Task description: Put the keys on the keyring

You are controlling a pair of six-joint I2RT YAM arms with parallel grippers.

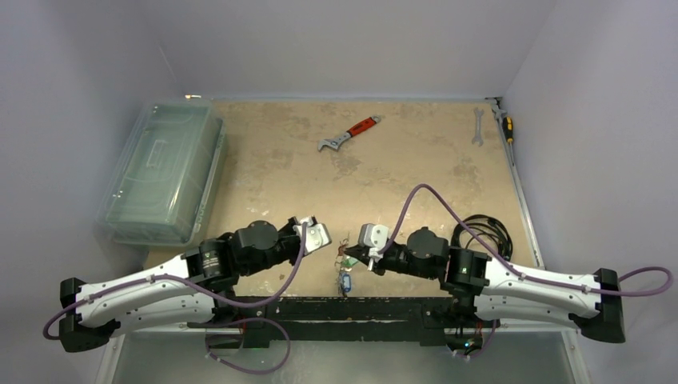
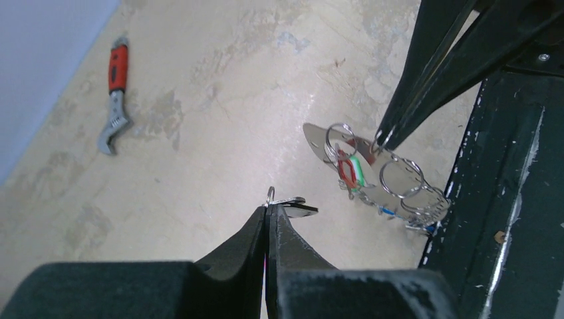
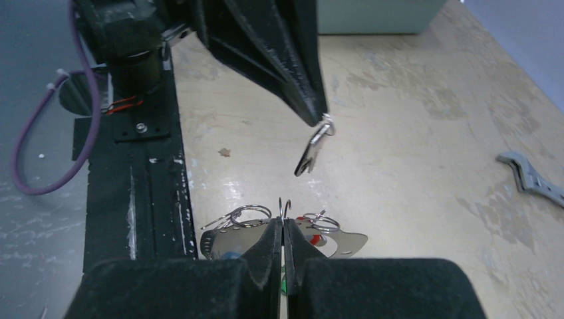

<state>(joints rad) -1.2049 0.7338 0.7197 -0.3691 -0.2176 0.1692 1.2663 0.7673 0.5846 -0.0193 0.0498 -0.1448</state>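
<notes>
My left gripper (image 2: pixel 268 207) is shut on a small key (image 2: pixel 300 210) with a tiny split ring, held in the air. In the right wrist view that key (image 3: pixel 310 151) hangs from the left fingertips (image 3: pixel 318 109). My right gripper (image 3: pixel 284 221) is shut on a wire loop of the keyring (image 3: pixel 347 242), a flat silvery piece carrying several split rings. In the left wrist view the keyring (image 2: pixel 318 138) hangs from the right fingertips (image 2: pixel 392 126), with red and green tagged keys (image 2: pixel 349 169) and a blue tagged one (image 2: pixel 389 211). From above, both grippers (image 1: pixel 324 236) (image 1: pixel 356 254) face each other closely.
A red-handled wrench (image 1: pixel 349 134) lies at the table's far middle. A plain spanner (image 1: pixel 477 126) and a screwdriver (image 1: pixel 505 124) lie far right. A clear plastic box (image 1: pixel 164 172) stands on the left. A black cable coil (image 1: pixel 484 232) and the black base rail (image 1: pixel 344 308) are near.
</notes>
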